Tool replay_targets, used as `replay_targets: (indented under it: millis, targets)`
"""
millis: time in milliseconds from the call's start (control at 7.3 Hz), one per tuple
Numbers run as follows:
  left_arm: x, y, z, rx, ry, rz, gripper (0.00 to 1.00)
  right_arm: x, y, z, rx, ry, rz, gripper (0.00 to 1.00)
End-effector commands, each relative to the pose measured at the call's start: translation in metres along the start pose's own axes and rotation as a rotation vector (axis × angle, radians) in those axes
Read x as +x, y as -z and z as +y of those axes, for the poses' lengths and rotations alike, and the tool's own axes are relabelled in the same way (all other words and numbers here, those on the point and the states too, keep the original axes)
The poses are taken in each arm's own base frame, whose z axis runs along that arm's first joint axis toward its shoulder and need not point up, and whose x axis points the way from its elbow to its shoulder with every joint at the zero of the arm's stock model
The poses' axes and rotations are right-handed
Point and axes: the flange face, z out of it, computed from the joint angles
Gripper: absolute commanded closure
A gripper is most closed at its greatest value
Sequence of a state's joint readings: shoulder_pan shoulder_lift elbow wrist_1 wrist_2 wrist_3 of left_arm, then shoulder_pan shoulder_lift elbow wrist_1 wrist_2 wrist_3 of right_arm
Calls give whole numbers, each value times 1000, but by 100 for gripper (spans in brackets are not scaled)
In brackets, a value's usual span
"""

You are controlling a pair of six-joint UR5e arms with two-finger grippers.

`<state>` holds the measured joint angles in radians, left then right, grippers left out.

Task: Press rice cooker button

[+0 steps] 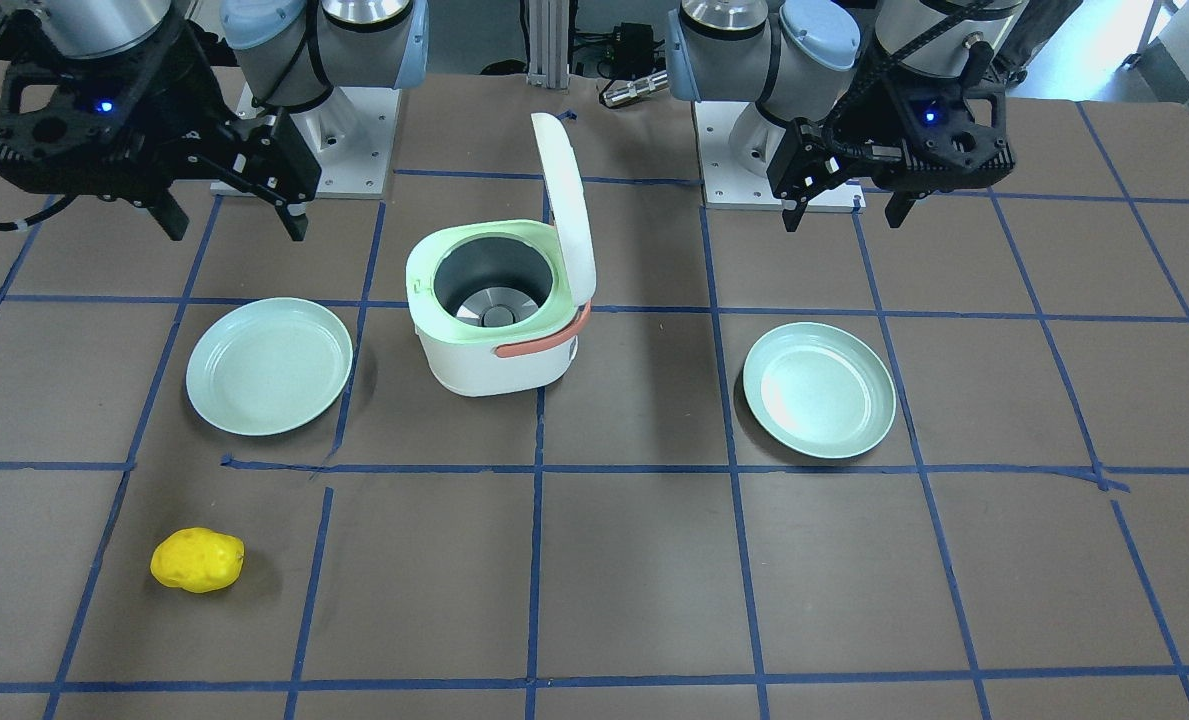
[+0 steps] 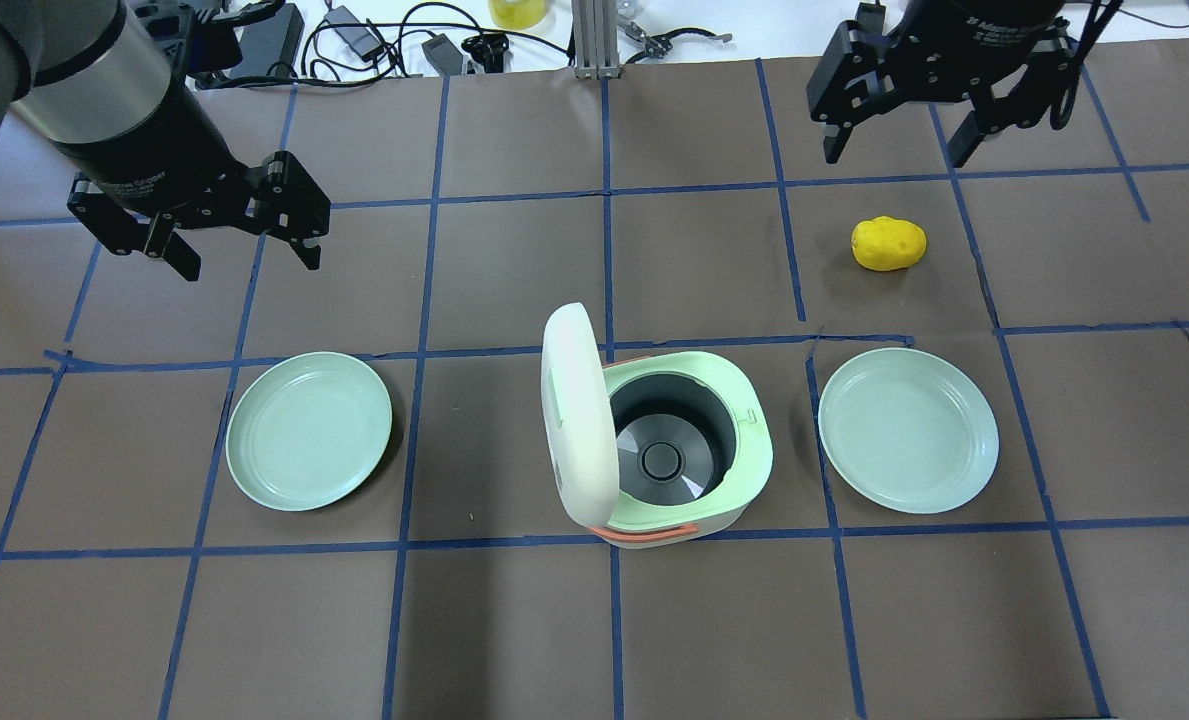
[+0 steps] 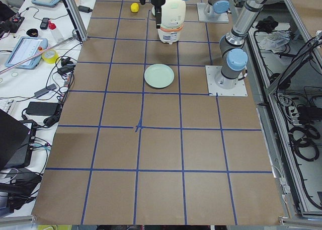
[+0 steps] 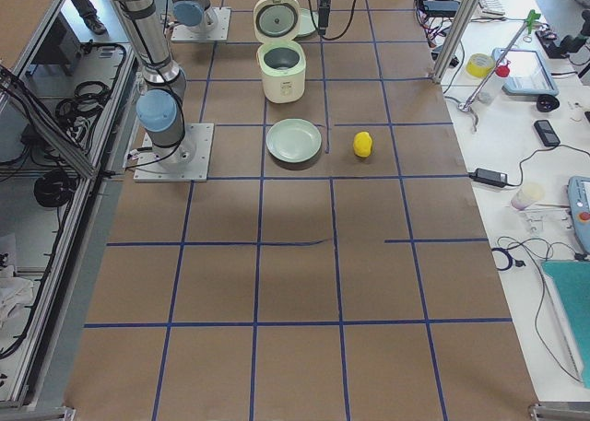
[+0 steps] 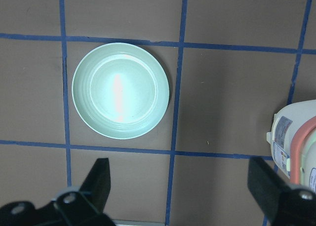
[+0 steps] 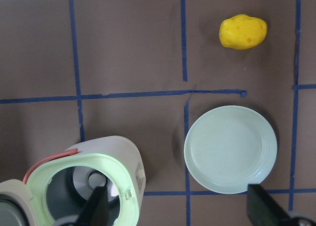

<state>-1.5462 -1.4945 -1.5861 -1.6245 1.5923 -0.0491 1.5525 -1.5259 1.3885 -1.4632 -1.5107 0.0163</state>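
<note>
The white rice cooker (image 2: 674, 450) with a pale green rim and orange handle stands mid-table, its lid (image 2: 576, 415) standing open and the pot empty. It also shows in the front view (image 1: 494, 320). I cannot make out its button. My left gripper (image 2: 252, 266) is open and empty, hovering beyond the left plate, well apart from the cooker. My right gripper (image 2: 894, 157) is open and empty, high at the far right. In the left wrist view the cooker (image 5: 296, 142) is at the right edge. In the right wrist view it (image 6: 84, 181) is at the lower left.
Two pale green plates flank the cooker, one on the left (image 2: 309, 430) and one on the right (image 2: 909, 430). A yellow potato (image 2: 888, 244) lies beyond the right plate. Blue tape lines grid the brown table. Cables and tools lie along the far edge.
</note>
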Motion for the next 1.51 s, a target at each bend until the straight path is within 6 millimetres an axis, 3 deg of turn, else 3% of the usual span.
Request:
replay_targets:
  millis: [0, 411, 822, 1370]
  targets:
    - [0, 0, 0, 0, 0, 0, 0, 42, -5, -12, 10, -14, 14, 0]
    - [0, 0, 0, 0, 0, 0, 0, 48, -13, -8, -12, -32, 75, 0]
    - [0, 0, 0, 0, 0, 0, 0, 25, -14, -3, -12, 5, 75, 0]
    - [0, 0, 0, 0, 0, 0, 0, 22, -14, -2, -14, 11, 70, 0]
